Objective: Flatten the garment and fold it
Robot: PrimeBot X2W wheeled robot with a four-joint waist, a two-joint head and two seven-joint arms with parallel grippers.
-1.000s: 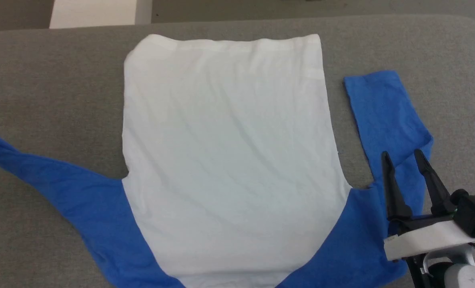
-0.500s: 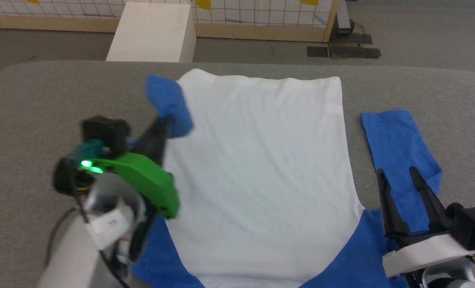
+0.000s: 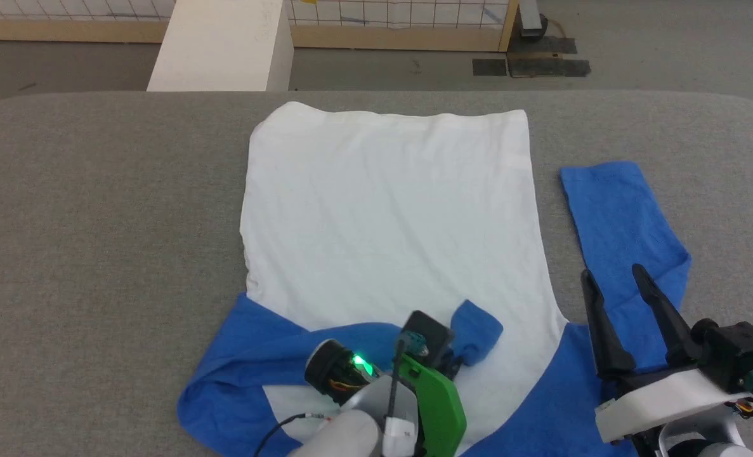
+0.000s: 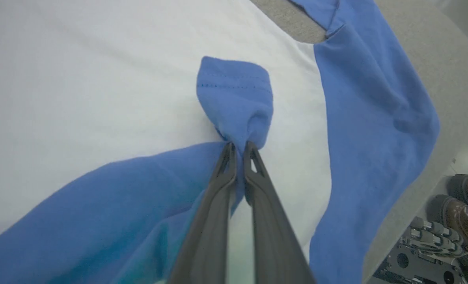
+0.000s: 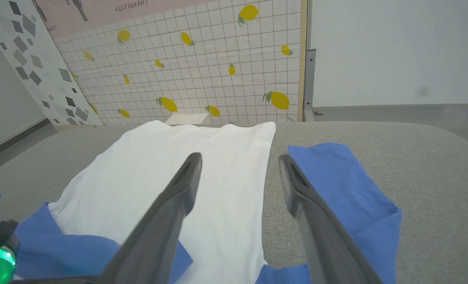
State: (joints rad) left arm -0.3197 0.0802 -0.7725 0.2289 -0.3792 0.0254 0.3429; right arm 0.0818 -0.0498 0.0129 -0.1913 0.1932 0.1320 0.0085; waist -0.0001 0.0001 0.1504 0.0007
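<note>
The garment [image 3: 389, 216] lies spread flat on the grey table [image 3: 97, 222], white body in the middle. Its left blue sleeve [image 3: 300, 346] is drawn across the near part of the white body. My left gripper [image 4: 237, 146] is shut on that sleeve just behind the cuff [image 4: 234, 90], which bunches beyond the fingertips. The right blue sleeve [image 3: 617, 216] lies flat beside the body at the right. My right gripper [image 3: 610, 270] hovers open over that sleeve's near part, with nothing between its fingers [image 5: 178, 197].
A white box [image 3: 224, 44] stands on the floor beyond the table's far edge, before a lemon-patterned tiled panel [image 5: 202, 71]. Dark shoes [image 4: 462, 197] show on the floor off the table's near right corner. Bare grey table stretches to the left.
The head camera has shifted. My left gripper has carried the left sleeve from far left, over the body's upper left, down to its near middle. The right gripper has stayed open in place.
</note>
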